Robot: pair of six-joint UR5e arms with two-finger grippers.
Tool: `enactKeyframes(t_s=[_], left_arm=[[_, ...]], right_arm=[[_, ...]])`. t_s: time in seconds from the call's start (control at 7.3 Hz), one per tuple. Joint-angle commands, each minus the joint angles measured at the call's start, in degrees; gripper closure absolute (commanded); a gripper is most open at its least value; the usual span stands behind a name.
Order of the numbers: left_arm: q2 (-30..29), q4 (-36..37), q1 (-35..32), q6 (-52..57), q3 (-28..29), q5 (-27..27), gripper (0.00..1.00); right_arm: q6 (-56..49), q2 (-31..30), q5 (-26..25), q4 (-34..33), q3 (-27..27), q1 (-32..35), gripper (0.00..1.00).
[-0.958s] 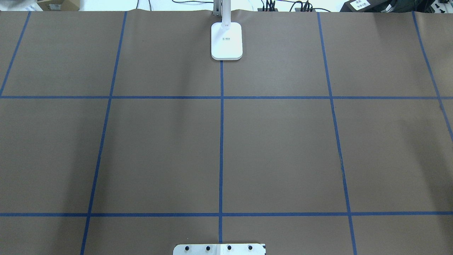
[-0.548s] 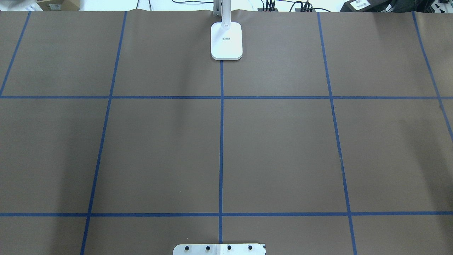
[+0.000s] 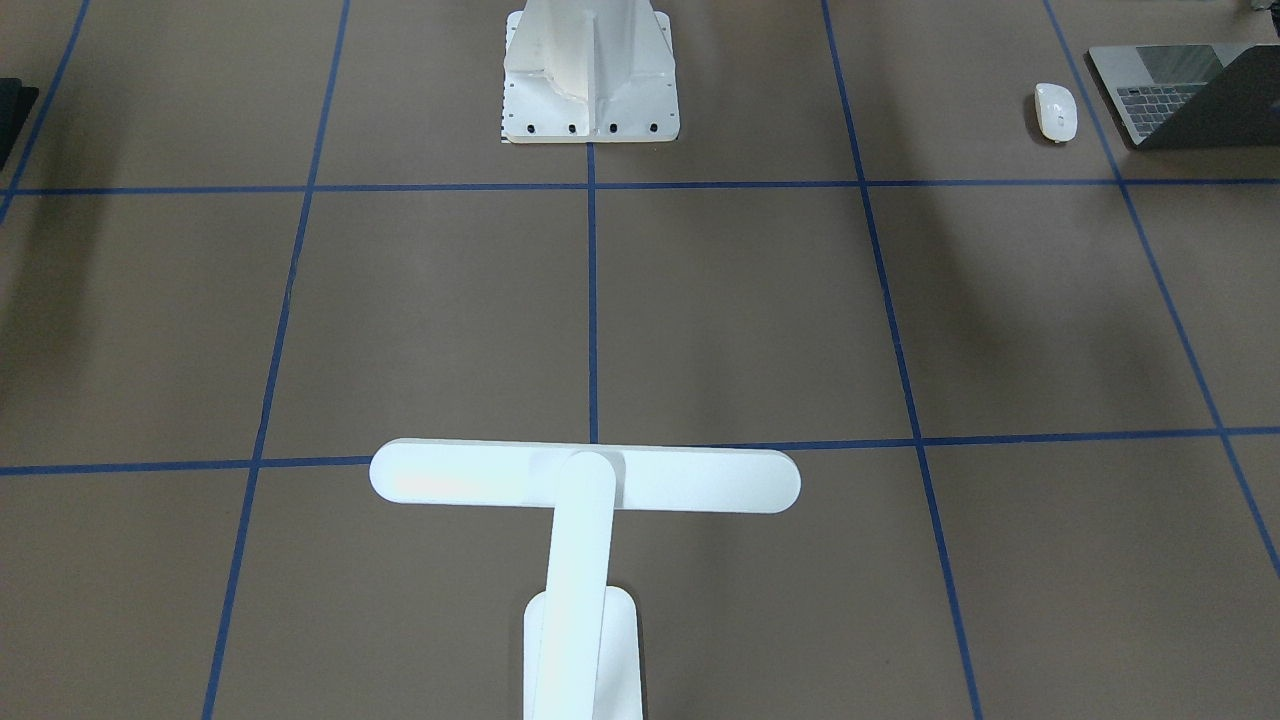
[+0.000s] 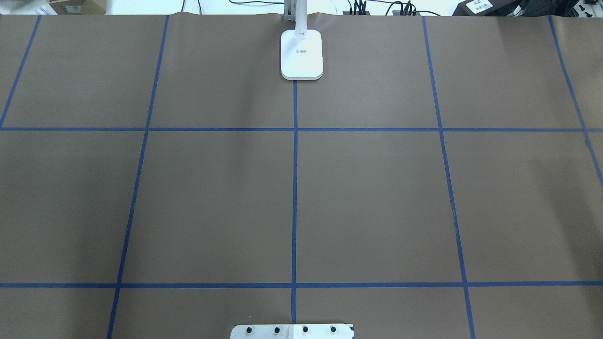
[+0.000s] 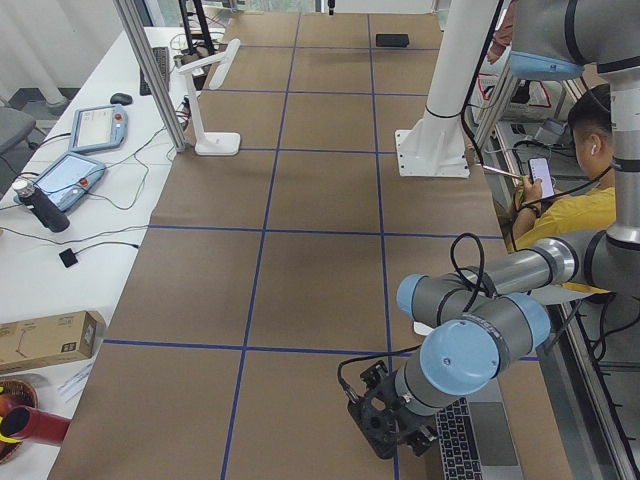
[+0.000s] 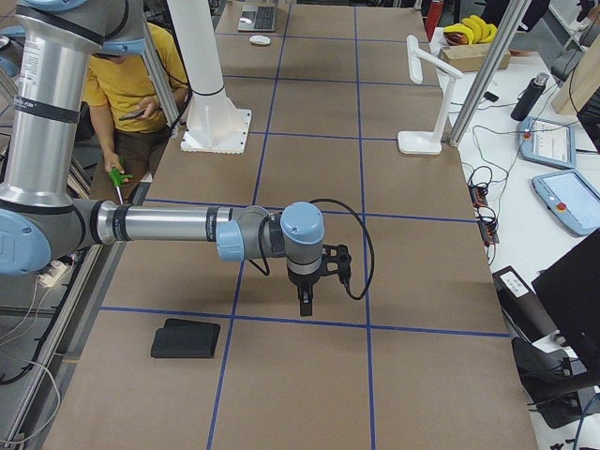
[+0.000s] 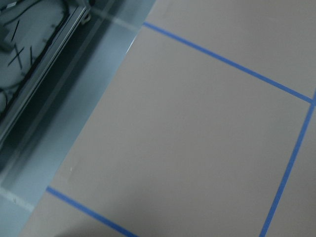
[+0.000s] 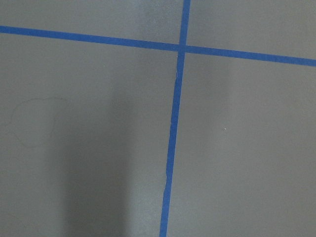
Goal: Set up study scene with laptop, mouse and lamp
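Lamp (image 3: 585, 480) stands at the table's far edge on the centre tape line, opposite the white pedestal (image 3: 590, 70). I see the laptop (image 3: 1160, 90) open at the robot's left end, with the mouse (image 3: 1055, 110) just beside it, not touching. The left gripper (image 5: 383, 425) hangs next to the laptop and the right gripper (image 6: 306, 302) hovers over a tape line near a black pad (image 6: 186, 338) — the left one is wide open, but I cannot tell how wide the right one's fingers are.

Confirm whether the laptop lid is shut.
No, the laptop stands open beside the mouse, with its keys showing.
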Motion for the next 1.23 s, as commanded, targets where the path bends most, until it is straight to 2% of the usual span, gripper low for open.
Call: enactKeyframes(t_s=[0.0,0.14,0.27,0.55,0.68,0.96,1.1], left_arm=[[2.85,9.02,-1.7,-6.95,-0.33,0.57,0.01],[2.77,15.52,-3.09,-9.23,-0.51,0.57,0.01],[3.29,16.63,-4.5,-11.95,-0.34,0.66,0.01],[3.12,16.64,-4.69,-18.45,1.5,-0.13,0.01],[2.77,16.03,-4.69,-20.05,4.56,-0.39,0.01],[2.41,16.03,-4.69,-21.82,6.69,-2.76,0.02],[2.24,15.76,-4.69,-22.08,7.22,-2.86,0.18]], right_arm=[[0.0,-0.11,0.0,0.0,0.01,0.0,0.0],[0.0,-0.03,0.0,0.17,0.01,0.0,0.0],[0.0,-0.2,0.0,1.66,-0.25,0.0,0.0],[0.0,-0.29,0.0,1.93,-0.34,0.0,0.0],[0.0,-0.29,0.0,1.93,-0.43,0.0,0.0],[0.0,-0.29,0.0,1.93,-0.52,0.0,0.0],[0.0,-0.29,0.0,1.93,-0.52,0.0,0.0]])
